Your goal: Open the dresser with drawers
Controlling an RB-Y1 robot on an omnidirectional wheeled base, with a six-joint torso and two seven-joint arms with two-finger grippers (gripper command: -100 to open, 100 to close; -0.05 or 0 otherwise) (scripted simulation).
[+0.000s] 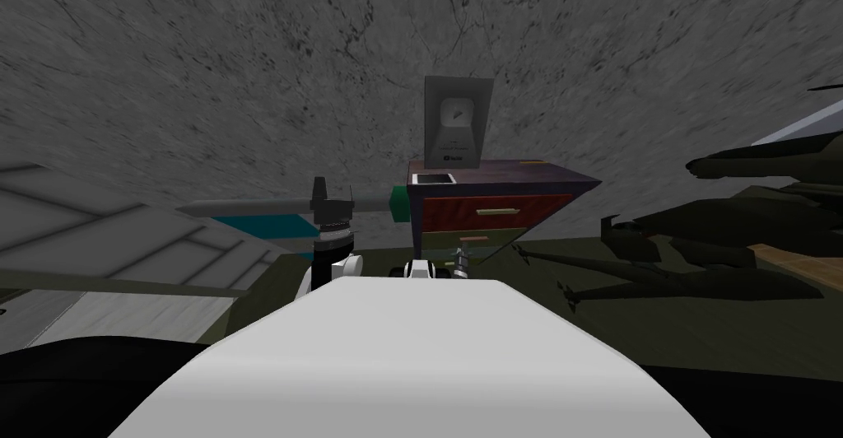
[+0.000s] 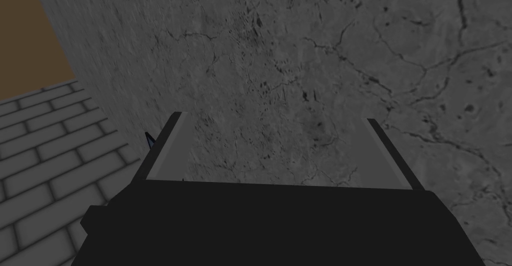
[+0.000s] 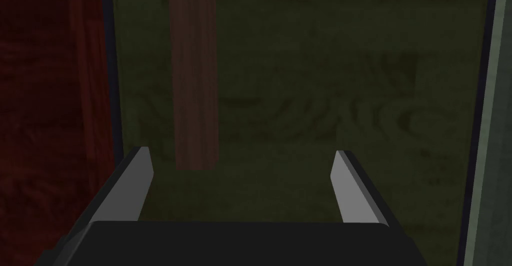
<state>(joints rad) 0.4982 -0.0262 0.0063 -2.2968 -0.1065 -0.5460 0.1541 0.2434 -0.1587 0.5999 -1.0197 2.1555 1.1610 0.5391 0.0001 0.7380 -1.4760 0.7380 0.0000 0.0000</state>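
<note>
while the dresser [image 1: 510, 174] stands just ahead against the grey cracked wall [image 1: 206, 87], the right gripper [image 3: 244, 154] sits low at its front, its fingers [image 3: 141, 184] spread wide and pinching nothing. the dresser has a dark purplish top, a red upper drawer [image 1: 461, 211] with a pale handle [image 1: 504, 210], and a dull green lower drawer [image 3: 325, 103] under it. in the right wrist view the green front lies straight ahead of the open fingers. the lower drawer's brown handle [image 3: 195, 78] runs as a straight bar across it, its end falling in the gap between the fingers, nearer the finger on the red drawer's side (the fingertips look clear of the bar, though i cannot be sure). both drawers look closed. on the dresser's top stand a grey picture frame [image 1: 458, 124] and a small white-rimmed box [image 1: 435, 179] at a front corner. dark plant leaves [image 1: 741, 211] reach in beside the dresser. the left gripper [image 2: 274, 122] is raised off to the left of the dresser, well apart from it, its fingers also spread with nothing held.
</note>
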